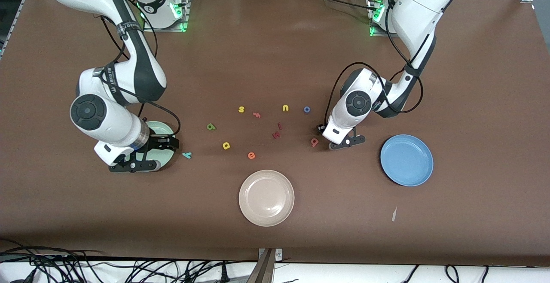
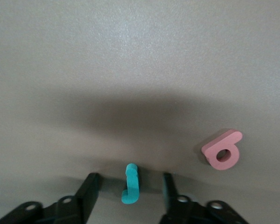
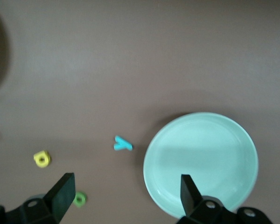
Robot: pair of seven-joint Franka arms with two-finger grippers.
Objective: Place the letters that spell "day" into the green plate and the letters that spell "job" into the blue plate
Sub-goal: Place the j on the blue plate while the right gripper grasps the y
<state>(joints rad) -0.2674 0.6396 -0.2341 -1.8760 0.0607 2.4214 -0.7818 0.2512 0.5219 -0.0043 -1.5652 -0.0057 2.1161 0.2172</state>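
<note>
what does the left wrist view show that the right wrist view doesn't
Only the left wrist view shows the teal j standing between the left gripper's fingers, with the pink b lying beside it. Only the right wrist view shows the green plate, the teal y, the yellow a, the green d and the open right gripper. Both show the bare brown table.

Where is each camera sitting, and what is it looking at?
Front view: high across the table, facing both arms, the blue plate and the beige plate.
Left wrist view: on the left arm's wrist, looking down at the teal j between the left gripper fingers, with the pink b beside it.
Right wrist view: on the right arm's wrist, looking down past the open right gripper at the green plate and the teal y.
Shared: front and left wrist views both show the pink b; front and right wrist views both show the teal y.
</note>
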